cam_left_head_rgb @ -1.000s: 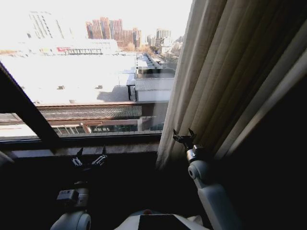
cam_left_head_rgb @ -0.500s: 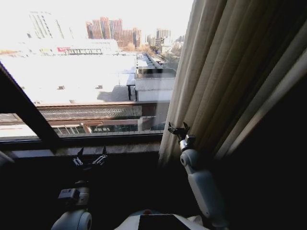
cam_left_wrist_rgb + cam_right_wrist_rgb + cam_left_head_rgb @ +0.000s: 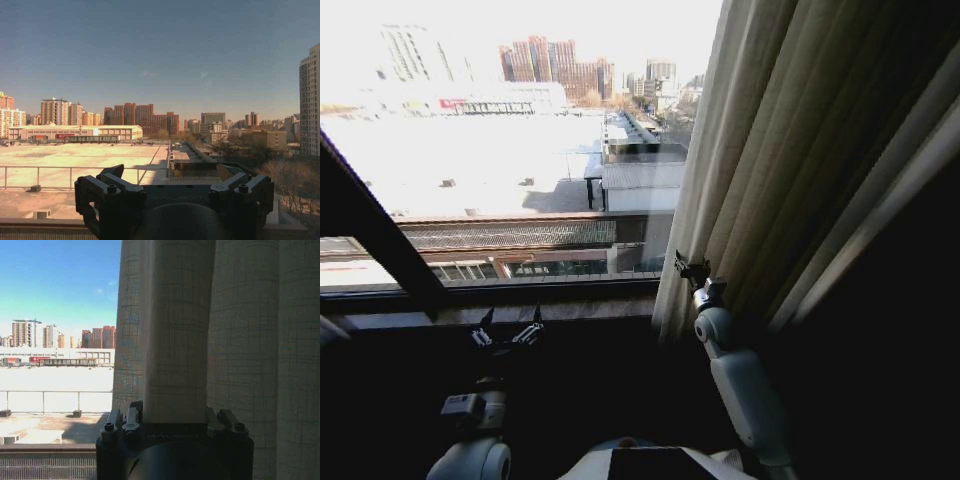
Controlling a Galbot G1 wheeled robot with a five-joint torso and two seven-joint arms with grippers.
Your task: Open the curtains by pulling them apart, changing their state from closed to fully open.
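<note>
Right hand presses against the curtain, gathered at the window's right, fingers spread around a pleat. Left hand, open, idles low. Next: closing on the fold, presumably.

City view through the window

A black frame bar slants across the glass above a pale sill. Outside lie a wide flat roof, red-brown towers and a railing.
</note>
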